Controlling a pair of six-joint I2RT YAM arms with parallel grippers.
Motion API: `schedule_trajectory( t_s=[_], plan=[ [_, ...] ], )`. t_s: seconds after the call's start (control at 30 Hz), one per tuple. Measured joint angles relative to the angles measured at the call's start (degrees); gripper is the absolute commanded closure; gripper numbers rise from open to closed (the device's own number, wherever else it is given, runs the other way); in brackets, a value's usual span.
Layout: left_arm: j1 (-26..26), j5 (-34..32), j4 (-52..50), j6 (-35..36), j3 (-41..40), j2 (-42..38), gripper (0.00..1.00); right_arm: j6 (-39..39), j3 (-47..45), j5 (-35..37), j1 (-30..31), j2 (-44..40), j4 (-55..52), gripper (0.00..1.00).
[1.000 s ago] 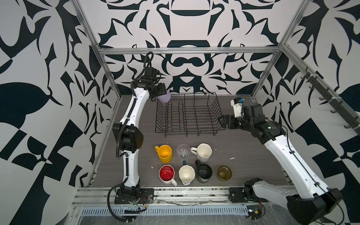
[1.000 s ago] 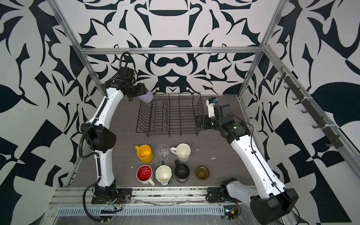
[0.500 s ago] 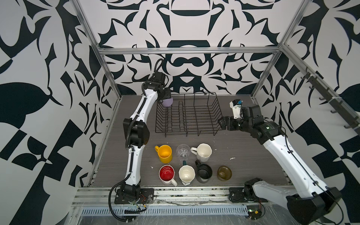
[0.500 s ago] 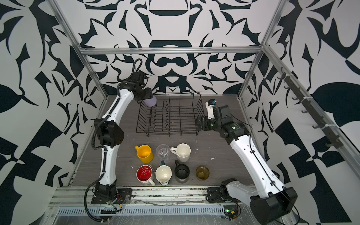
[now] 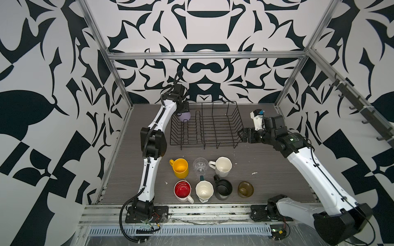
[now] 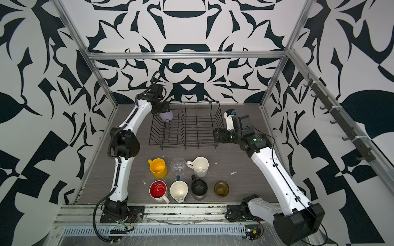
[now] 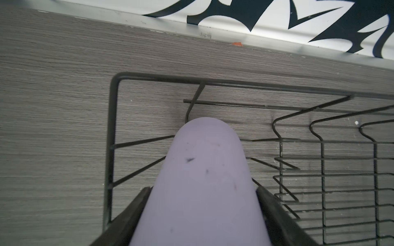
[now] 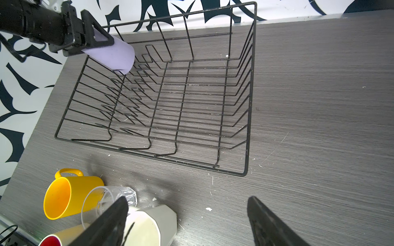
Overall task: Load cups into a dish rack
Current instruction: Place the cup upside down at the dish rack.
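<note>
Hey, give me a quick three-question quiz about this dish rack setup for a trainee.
1. True or false: the left gripper holds the lilac tumbler over a corner of the dish rack.
2. How many cups stand on the table?
3. The right gripper is: A open and empty, B shut on a mug, C out of sight.
Key: 1 true; 2 seven; 3 A.

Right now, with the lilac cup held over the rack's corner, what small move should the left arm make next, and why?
Probably lower the lilac cup a little onto the rack, and only then let go. The left gripper is shut on it; it hangs tilted inside the far corner, close to the wires, perhaps not yet resting.
</note>
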Motion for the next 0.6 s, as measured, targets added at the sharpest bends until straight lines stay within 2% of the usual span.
schedule_trajectory(
  t_s=[0.07,0.13,0.27,0.37,0.43,0.6],
  plan=[
    [0.0,-0.1,0.2,0.1,0.0,0.3,0.46,0.1,-0.1,-0.2,0.0,0.1,0.2,0.11],
    [0.0,-0.1,0.3,0.2,0.0,0.5,0.34,0.2,-0.1,-0.3,0.0,0.2,0.2,0.11],
    [0.0,-0.2,0.4,0.6,0.0,0.5,0.18,0.4,-0.1,-0.5,0.0,0.7,0.2,0.11],
    [0.0,-0.4,0.7,0.9,0.0,0.5,0.16,0.5,-0.1,-0.8,0.0,1.0,0.2,0.11],
    [0.0,-0.5,1.0,0.9,-0.1,0.5,0.09,0.5,-0.1,-0.9,0.0,1.2,0.2,0.11],
    [-0.1,-0.3,2.4,1.0,-1.9,0.2,0.04,0.7,-0.1,-1.1,0.0,1.6,0.2,0.12]
  ],
)
